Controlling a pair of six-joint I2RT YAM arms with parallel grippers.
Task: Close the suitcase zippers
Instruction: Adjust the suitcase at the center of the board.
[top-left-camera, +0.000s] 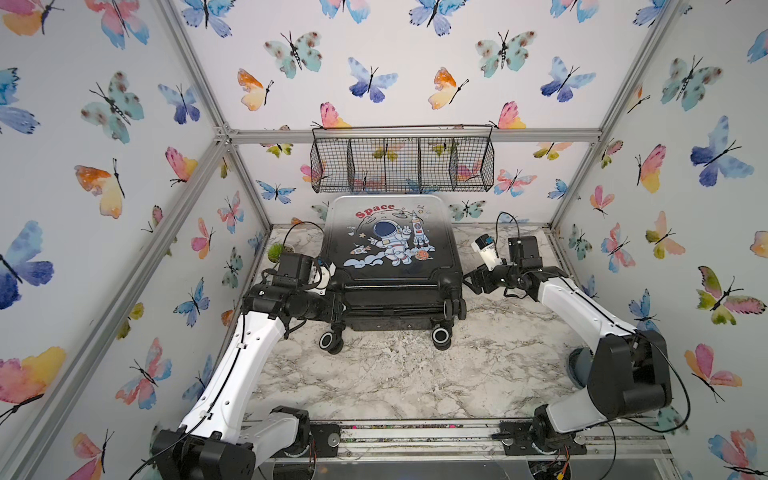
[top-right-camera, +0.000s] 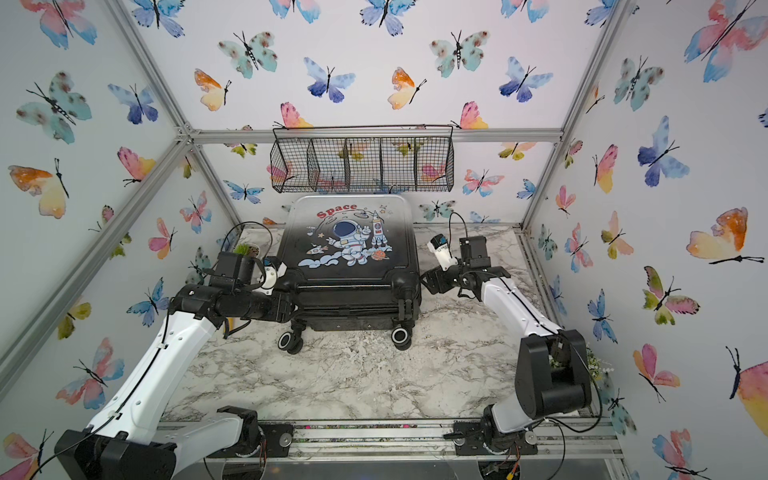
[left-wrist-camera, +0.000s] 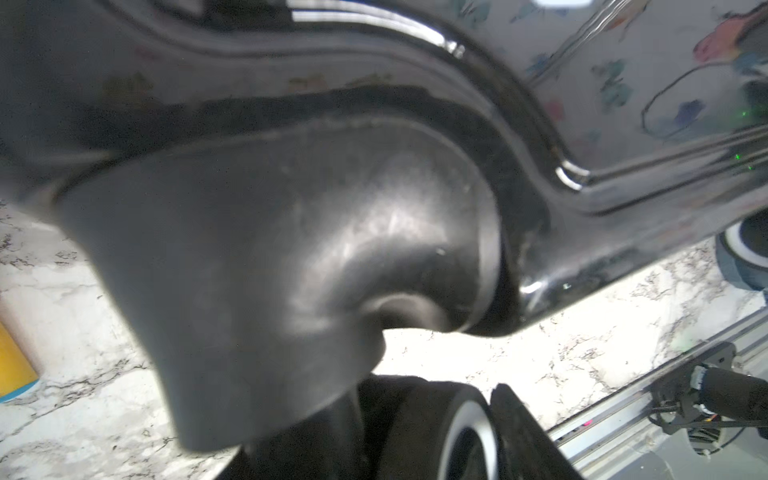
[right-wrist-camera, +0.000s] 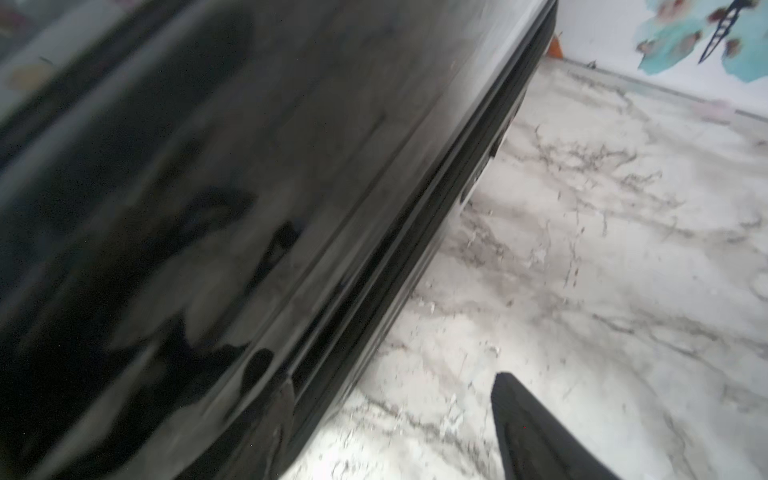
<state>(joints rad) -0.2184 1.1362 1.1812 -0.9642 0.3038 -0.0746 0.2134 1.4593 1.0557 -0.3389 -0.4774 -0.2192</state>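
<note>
The suitcase (top-left-camera: 395, 249) lies flat on the bench (top-left-camera: 395, 374) between my hands: left hand (top-left-camera: 338, 305) at its wheeled corner, grip unclear, perhaps steadying it; right hand (top-left-camera: 471, 282) open beside the zipper (right-wrist-camera: 390, 266), presumably to draw it shut.

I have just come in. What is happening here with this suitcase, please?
Two robot arms are working on a small suitcase that lies flat on the marble table, astronaut picture up and lid lowered. The left gripper is at the near left corner, by a wheel; its jaws are hidden. The right gripper is open beside the right edge, near the zipper track, holding nothing. No pull is in view, so how far the zippers are closed cannot be told.
</note>
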